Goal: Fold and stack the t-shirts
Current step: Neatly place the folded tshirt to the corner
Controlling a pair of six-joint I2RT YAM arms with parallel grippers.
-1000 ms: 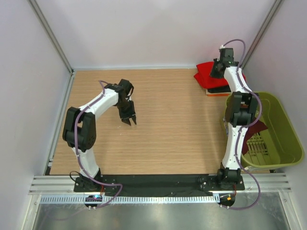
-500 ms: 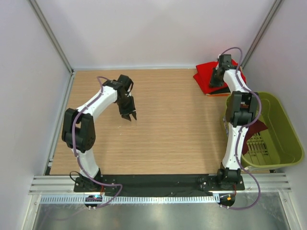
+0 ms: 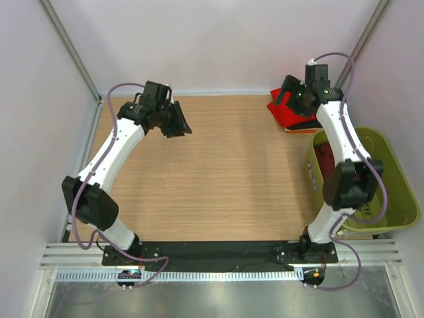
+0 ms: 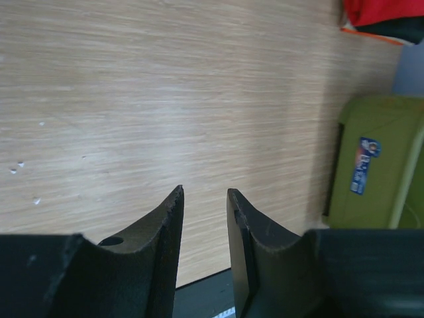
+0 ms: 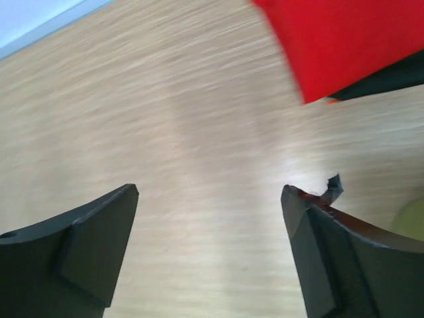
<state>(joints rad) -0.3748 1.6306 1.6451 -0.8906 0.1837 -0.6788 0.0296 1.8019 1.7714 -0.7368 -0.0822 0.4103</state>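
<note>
"Pale walls closed in a wooden desk in the overhead view. What lay on it?"

"A folded red t-shirt lay in the far right corner, on top of a black t-shirt. An olive-green basket stood at the desk's right edge, with a dark maroon t-shirt inside."

"And the arms?"

"The left arm reached to the far left, with the left jaws over bare wood. The right arm stretched to the stack, with the right jaws above the red t-shirt's left side."

"What did the left wrist camera give?"

"The left jaws stood slightly parted, with nothing between them and plain wood beneath. The stack showed at top right. The basket was below it, a blue label on its side."

"And the right wrist camera?"

"It was blurred. The right jaws were spread wide and empty over the wood. A corner of the red t-shirt lay beyond them at upper right, with the black t-shirt under it and an orange sliver at the edge."
</note>
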